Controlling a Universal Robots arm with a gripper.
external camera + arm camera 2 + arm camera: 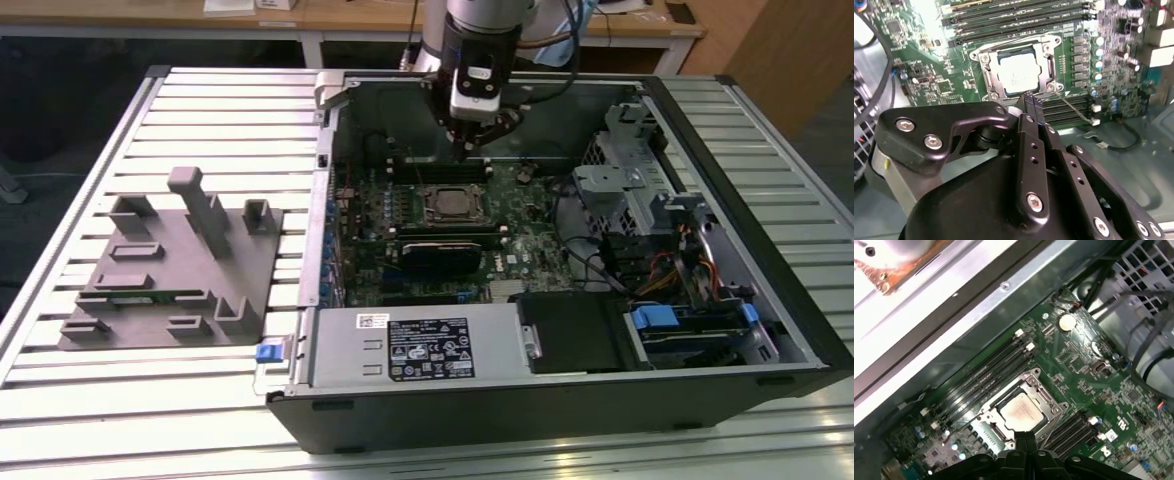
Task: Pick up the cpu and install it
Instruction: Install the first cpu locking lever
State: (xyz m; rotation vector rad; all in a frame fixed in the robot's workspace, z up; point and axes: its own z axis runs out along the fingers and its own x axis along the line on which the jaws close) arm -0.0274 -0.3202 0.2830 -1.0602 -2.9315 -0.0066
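The small square silver-topped cpu (1019, 74) already sits in its metal-framed motherboard socket (985, 59), frame centre in both wrist views. The black gripper (1031, 100) hovers above, fingers (1029, 102) pressed together, empty. Installation looks nearly finished; next calls for securing it.

My exterior view: high, off arm, looks down steeply on open black computer case (561, 250) lying on ribbed metal desk (200, 120), whole case in shot. My two wrist views ride arm, close above green motherboard (1089, 370). Both wrist views share silver-framed processor socket (1016, 70) (1021, 412) and black hand (1032, 102) (1024, 437) tips beside it.
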